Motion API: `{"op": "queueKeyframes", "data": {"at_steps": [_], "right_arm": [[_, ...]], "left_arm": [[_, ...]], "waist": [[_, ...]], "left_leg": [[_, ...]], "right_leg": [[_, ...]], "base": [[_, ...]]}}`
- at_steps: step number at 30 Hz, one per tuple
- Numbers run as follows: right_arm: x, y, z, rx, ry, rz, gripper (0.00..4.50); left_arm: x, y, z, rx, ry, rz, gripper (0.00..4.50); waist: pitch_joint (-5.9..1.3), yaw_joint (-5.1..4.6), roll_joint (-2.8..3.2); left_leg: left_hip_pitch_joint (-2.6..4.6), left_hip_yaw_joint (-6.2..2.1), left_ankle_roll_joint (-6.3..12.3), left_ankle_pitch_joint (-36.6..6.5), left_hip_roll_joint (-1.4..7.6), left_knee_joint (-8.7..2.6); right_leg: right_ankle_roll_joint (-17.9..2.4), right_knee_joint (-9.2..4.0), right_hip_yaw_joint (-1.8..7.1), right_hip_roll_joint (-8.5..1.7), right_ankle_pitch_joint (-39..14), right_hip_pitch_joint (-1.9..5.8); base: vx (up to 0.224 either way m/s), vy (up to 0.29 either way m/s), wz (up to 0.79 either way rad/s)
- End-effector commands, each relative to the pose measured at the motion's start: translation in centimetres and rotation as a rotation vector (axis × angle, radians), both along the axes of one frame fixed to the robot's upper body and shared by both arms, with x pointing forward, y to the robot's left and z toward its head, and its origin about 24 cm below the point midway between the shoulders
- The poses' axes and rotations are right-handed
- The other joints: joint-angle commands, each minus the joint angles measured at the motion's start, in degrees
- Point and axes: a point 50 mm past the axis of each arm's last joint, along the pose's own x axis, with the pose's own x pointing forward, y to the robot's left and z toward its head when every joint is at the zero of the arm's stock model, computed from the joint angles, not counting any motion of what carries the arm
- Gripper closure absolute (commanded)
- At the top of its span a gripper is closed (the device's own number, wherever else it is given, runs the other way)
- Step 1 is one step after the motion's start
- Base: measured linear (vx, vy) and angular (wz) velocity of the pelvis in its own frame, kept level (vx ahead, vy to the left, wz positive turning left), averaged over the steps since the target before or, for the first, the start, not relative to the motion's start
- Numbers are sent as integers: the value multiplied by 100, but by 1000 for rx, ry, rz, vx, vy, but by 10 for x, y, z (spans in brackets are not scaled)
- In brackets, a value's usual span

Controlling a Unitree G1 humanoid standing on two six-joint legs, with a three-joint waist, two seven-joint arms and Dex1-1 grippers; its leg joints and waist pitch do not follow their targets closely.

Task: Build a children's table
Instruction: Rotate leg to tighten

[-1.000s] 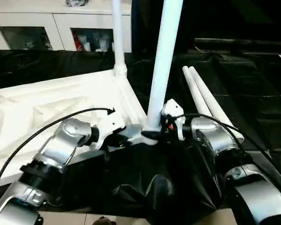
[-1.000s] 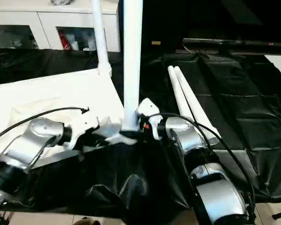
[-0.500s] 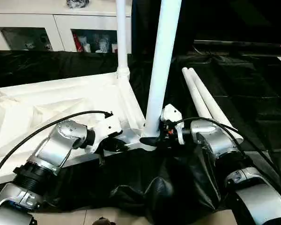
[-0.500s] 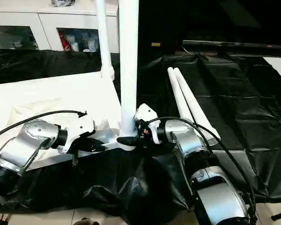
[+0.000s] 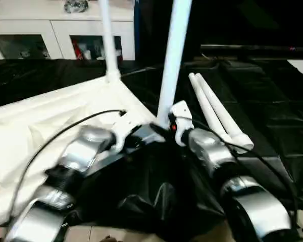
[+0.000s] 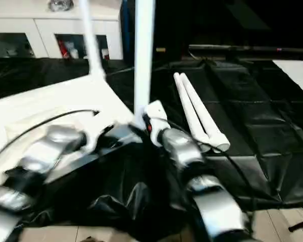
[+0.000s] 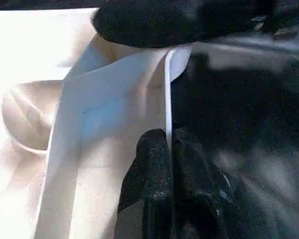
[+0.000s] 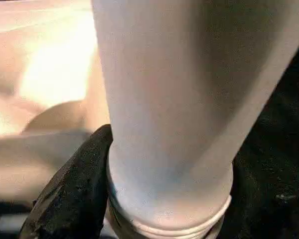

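The white tabletop (image 5: 45, 121) lies underside up on black cloth. A far leg (image 5: 107, 45) stands in its back corner socket. A near leg (image 5: 172, 60) stands in the corner socket close to me, leaning slightly. My right gripper (image 5: 162, 128) is shut on that leg's base, with one black finger (image 8: 74, 194) pressed against the tube (image 8: 169, 99). My left gripper (image 7: 168, 143) is shut on the tabletop's thin rim (image 7: 167, 89) beside the same corner. Two loose legs (image 5: 214, 108) lie side by side on the cloth to the right.
A white cabinet with glass doors (image 5: 55, 35) stands behind the work. Black cloth (image 5: 272, 106) covers the surface and hangs in folds over the front edge below my arms. Pale floor (image 5: 116, 234) shows at the bottom.
The view has shifted only a little; my arms are blurred because they are moving, and the tabletop with its legs has shifted with them. Both grippers stay at the near corner, the right one still on the leg's base.
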Motion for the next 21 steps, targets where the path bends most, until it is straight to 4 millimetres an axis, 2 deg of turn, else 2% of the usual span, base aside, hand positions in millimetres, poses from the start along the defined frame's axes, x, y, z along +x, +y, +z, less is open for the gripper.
{"op": "queueKeyframes", "data": {"at_steps": [1,5,10,14,15,17,21], "right_arm": [[-22,14,-36,-8,205,-41,178],[-24,25,-36,-16,219,-55,178],[-25,29,-37,-19,215,-56,178],[-23,29,-34,-22,197,-57,178],[-22,29,-33,-21,189,-58,143],[-18,30,-27,21,175,-51,108],[-15,30,-21,12,137,-38,81]], "left_arm": [[7,-31,21,-52,-90,-43,450],[7,-40,20,-47,-87,-33,450],[6,-39,20,-51,-84,-30,450],[7,-37,19,-48,-86,-26,450],[7,-37,19,-48,-85,-25,450],[6,-36,19,-51,-84,-28,450],[5,-35,19,-56,-91,-39,450]], "waist": [[-347,8,67],[-360,43,62],[-331,38,66],[-326,34,68],[-323,31,68],[-317,25,69],[-324,27,75]], "left_leg": [[107,-67,-198,-2012,90,-445],[86,-49,-141,-1856,94,-450],[104,-64,-167,-2152,93,-470],[98,-67,-181,-2192,97,-480],[101,-68,-185,-2225,97,-482],[106,-69,-185,-2306,93,-482],[93,-71,-178,-2216,102,-493]], "right_leg": [[-1001,-520,223,-407,-1990,161],[-1037,-495,227,-409,-1611,181],[-923,-542,218,-410,-2039,155],[-913,-544,222,-409,-2035,149],[-910,-549,221,-410,-2070,144],[-887,-566,222,-414,-2196,134],[-909,-553,226,-413,-2045,140]], "base": [[0,0,0],[0,0,0],[0,0,0],[0,0,0],[0,0,0],[0,0,0],[0,0,0]]}}
